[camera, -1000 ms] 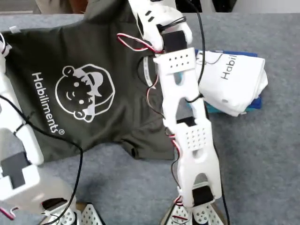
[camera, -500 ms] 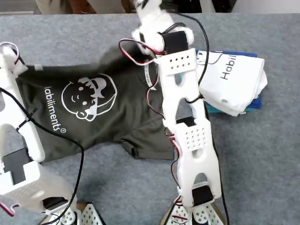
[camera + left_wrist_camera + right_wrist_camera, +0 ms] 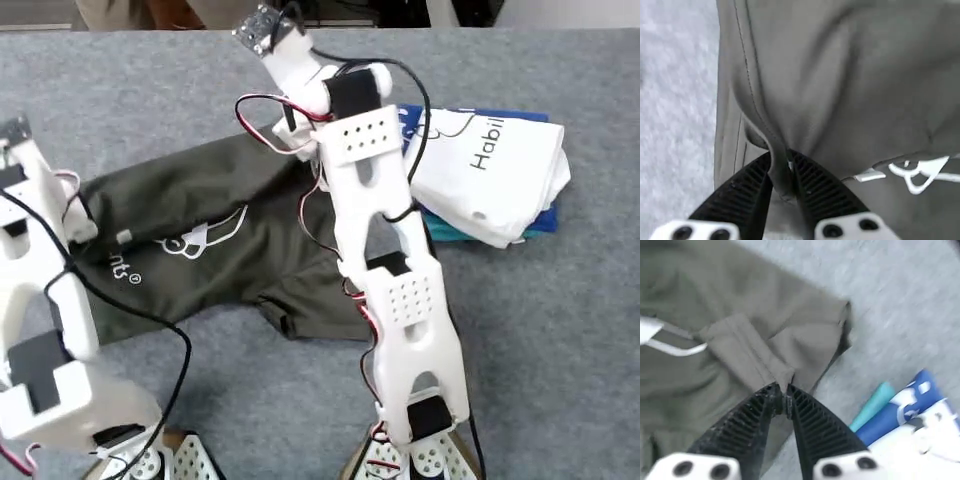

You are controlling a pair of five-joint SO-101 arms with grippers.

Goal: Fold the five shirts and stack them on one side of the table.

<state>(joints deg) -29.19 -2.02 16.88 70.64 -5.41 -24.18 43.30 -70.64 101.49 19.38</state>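
Observation:
An olive green shirt (image 3: 200, 215) with a white print lies folded over on itself across the middle of the grey table. My left gripper (image 3: 782, 167) is shut on the olive shirt (image 3: 840, 75) at its left edge; in the high view that arm stands at the left (image 3: 40, 200). My right gripper (image 3: 785, 395) is shut on a pinched fold of the olive shirt (image 3: 715, 340); its arm (image 3: 360, 160) rises through the centre. A stack of folded shirts (image 3: 490, 180), white on top with blue and teal beneath, sits at the right.
The folded stack's blue and teal edges (image 3: 890, 410) lie close beside my right gripper. Bare grey table (image 3: 560, 360) extends at the front right and along the far edge. A person stands beyond the far table edge.
Both grippers have drawn the shirt's far half toward the front, folding it over. The print, fully visible a second ago, is now mostly covered.

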